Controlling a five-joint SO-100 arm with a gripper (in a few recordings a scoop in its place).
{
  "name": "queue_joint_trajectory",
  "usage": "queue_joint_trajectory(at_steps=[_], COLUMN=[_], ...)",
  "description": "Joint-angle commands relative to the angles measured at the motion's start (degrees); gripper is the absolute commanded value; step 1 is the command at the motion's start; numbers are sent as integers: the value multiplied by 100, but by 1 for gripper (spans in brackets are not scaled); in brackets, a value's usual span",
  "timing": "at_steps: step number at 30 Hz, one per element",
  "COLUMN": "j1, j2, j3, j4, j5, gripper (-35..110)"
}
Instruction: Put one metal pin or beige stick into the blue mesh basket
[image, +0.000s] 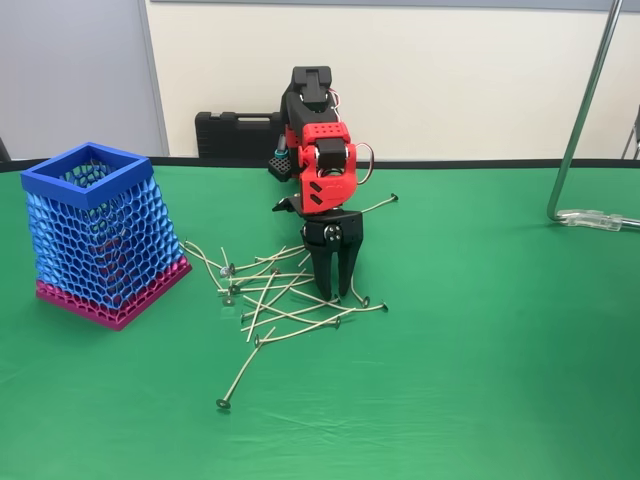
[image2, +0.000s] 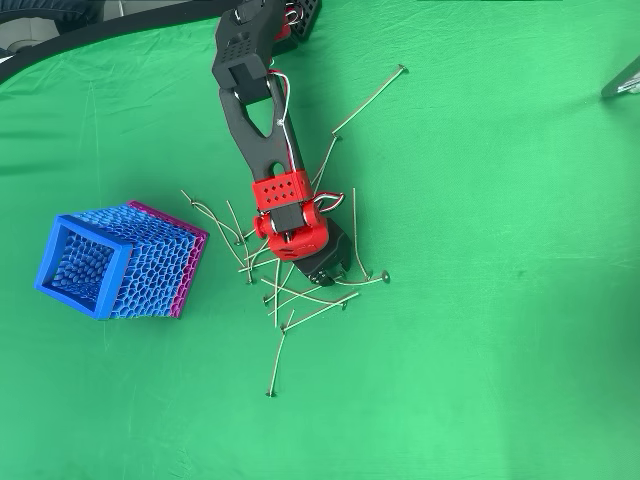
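Many thin metal pins (image: 290, 300) scattered in a crossed pile on green cloth (image: 480, 350), mid-table. Gripper (image: 334, 290) angled down into right side of pile, fingers slightly spread, tips at or just above cloth, straddling a pin or two; nothing visibly pinched yet. Judged step: picking one pin. Best bet: close on a single shaft where it lies free of others, near pile's right edge, then lift straight up and check only one comes along. Pins thin and flat on cloth, so tips need to sit right at surface; likely to slip or rotate in grip. Crossed pins a snag risk, may drag neighbours. Blue mesh basket (image: 98, 235) upright at left in fixed view, well apart from pile, open top facing up, no obstacle between. Tall rim means a high carry before release. One stray pin (image: 243, 370) lying nearer camera, another (image2: 368, 98) out behind arm in overhead view. Black case (image: 240, 133) against back wall, metal stand (image: 585, 110) far right, both out of the way.
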Motion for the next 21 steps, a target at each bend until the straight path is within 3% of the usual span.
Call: queue_joint_trajectory(at_steps=[1,14,21], j1=[-9,-9,-9], j2=[44,26,53], j3=[-123,-114,-97], j4=[-53,-79,-79], j5=[-26,-35,18], gripper=[18,1,1])
